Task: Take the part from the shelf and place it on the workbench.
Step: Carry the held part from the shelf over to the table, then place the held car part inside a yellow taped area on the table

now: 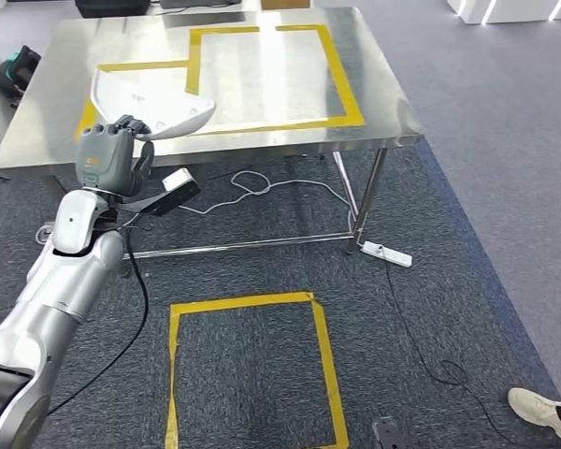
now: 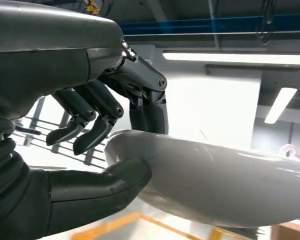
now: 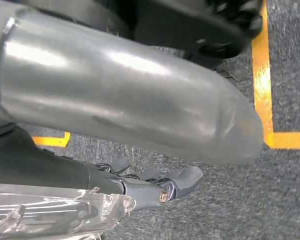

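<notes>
The part [image 1: 151, 98] is a white, curved shell with a pointed end. It lies low over the front left of the steel workbench [image 1: 377, 103], across the yellow tape outline. My left hand [image 1: 112, 154] grips its near edge from just in front of the bench. In the left wrist view the thumb [image 2: 114, 182] lies under the part's rim [image 2: 216, 175] and the dark fingers [image 2: 148, 107] come down on top. Whether the part touches the bench top I cannot tell. My right hand [image 3: 167, 187] hangs over the carpet, its dark fingers stretched out and holding nothing.
Under the bench run white cables and a power strip [image 1: 387, 253]. A yellow tape square [image 1: 323, 346] marks the dark carpet in front. A person's shoe [image 1: 542, 410] stands at the lower right. A black bag [image 1: 13, 70] lies left of the bench.
</notes>
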Motion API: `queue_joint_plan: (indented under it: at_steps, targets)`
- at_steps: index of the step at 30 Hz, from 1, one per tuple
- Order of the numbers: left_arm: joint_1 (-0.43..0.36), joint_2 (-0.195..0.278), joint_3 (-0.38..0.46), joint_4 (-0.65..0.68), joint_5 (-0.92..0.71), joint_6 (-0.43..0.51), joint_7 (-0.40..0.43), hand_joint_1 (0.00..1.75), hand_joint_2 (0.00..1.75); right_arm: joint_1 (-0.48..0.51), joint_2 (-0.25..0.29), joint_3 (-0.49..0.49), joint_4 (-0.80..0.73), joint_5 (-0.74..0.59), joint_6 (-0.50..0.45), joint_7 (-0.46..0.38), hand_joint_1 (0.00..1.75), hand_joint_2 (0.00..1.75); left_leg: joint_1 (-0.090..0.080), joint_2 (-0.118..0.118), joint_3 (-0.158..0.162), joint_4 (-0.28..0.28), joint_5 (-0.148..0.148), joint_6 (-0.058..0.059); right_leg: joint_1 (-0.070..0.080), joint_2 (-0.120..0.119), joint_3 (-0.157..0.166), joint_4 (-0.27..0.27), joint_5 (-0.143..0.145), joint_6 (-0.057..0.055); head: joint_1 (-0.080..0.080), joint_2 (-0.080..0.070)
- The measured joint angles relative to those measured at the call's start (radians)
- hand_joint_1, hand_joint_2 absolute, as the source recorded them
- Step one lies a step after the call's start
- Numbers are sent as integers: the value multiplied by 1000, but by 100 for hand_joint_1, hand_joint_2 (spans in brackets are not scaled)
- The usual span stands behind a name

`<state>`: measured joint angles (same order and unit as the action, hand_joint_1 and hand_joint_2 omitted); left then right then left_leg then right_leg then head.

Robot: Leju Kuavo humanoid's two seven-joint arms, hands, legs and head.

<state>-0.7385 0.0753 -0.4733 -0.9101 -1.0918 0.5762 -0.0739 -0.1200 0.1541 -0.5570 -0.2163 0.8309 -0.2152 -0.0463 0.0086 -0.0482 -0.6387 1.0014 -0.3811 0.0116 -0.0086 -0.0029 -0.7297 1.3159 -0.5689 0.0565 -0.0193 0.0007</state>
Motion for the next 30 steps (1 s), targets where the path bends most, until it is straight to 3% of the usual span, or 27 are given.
queue_joint_plan:
  at_steps: [1, 2, 4, 6, 8, 9, 11, 12, 13, 15, 16, 19, 21, 25, 30]
  targets:
    - [1, 0, 0, 0, 0, 0, 0, 175, 175, 0, 0, 0, 0, 0, 0, 0, 0, 0, 0, -15, 1, 0, 0, 0, 0, 3, 5, -24, 26, -3, 0, 0]
    - [2, 0, 0, 0, 0, -1, 0, 175, 175, -1, 0, 0, 0, 0, 0, 0, 0, 0, 0, -30, 2, 0, 0, -1, -1, 11, 29, -84, 66, -5, 0, 0]
    - [0, 0, 0, 0, 0, -3, 0, 175, 175, -2, 0, 0, 0, 0, 0, 0, 0, 0, 1, -57, 2, 2, 1, -6, -7, 60, 91, -220, 124, -11, -1, 0]
    - [-2, 0, 0, 1, 0, -4, 0, 175, 175, -3, 0, 0, 0, 0, 0, 0, 0, 0, 7, -80, -7, 1, 7, -20, -10, 96, 119, -278, 134, -14, -1, 0]
    - [-1, 4, 1, 2, -1, -5, 0, 175, 175, -5, 1, 0, 0, 0, -1, 0, 0, 0, 13, -103, -15, -4, 15, -36, -8, 80, 123, -284, 136, -21, 0, 0]
    - [-1, 6, 2, 2, -2, -5, 0, 175, 175, -6, 1, 0, 0, 0, -1, 0, 0, 0, 12, -95, -18, -2, 13, -42, -9, 68, 125, -288, 138, -27, -2, 0]
    - [-5, 9, 2, 3, -5, -4, 0, 175, 175, -8, 3, 0, -1, -1, -1, -2, 0, 0, 7, -37, -45, 52, -23, -51, -12, 41, 130, -297, 143, -39, -12, 0]
    - [-8, 7, 2, 4, -6, -4, 0, 175, 175, -9, 3, 0, -1, -1, -1, -2, 0, 0, 4, 0, -73, 110, -55, -55, -10, 28, 131, -299, 143, -42, -17, 0]
    - [-9, 6, 2, 4, -6, -5, 0, 175, 175, -8, 3, 0, -1, -1, -1, -2, 0, 0, 5, 22, -106, 181, -87, -59, -9, 16, 131, -299, 143, -44, -21, 0]
    - [-7, 5, 2, 6, -6, -6, 0, 175, 175, -5, 3, 0, -1, -3, -1, -2, 0, 0, 8, 36, -147, 272, -114, -64, -9, -5, 130, -299, 142, -45, -21, 0]
    - [-6, 5, 2, 7, -6, -8, 0, 175, 175, -4, 3, 0, -1, -5, -1, -4, 0, 0, 10, 37, -141, 265, -101, -66, -9, -13, 130, -298, 142, -45, -21, 0]
    - [-10, 5, 2, 8, -9, -11, 0, 175, 175, -6, 4, 0, -1, -10, 0, -14, 0, 0, 10, 47, -33, 81, -22, -63, -6, -30, 130, -295, 139, -36, -21, 0]
    - [-13, 4, 2, 8, -3, -13, -11, 175, 175, -8, 3, 0, -1, -10, 3, -18, 0, 0, 9, 53, 11, 1, -5, -53, 0, -34, 127, -292, 137, -30, -19, 0]
    - [-10, 7, 1, 7, 50, -36, -81, 175, 175, -8, 3, 0, -2, -8, 16, -19, 0, 0, 7, 52, 14, -9, -3, -42, 4, -34, 127, -299, 144, -46, -13, 0]
    - [-9, 10, 1, 3, 159, -76, -183, 175, 175, -12, 4, 0, -1, -6, 27, -21, 0, 0, 5, 52, 12, -8, -3, -32, 2, -34, 134, -314, 152, -22, -13, 0]
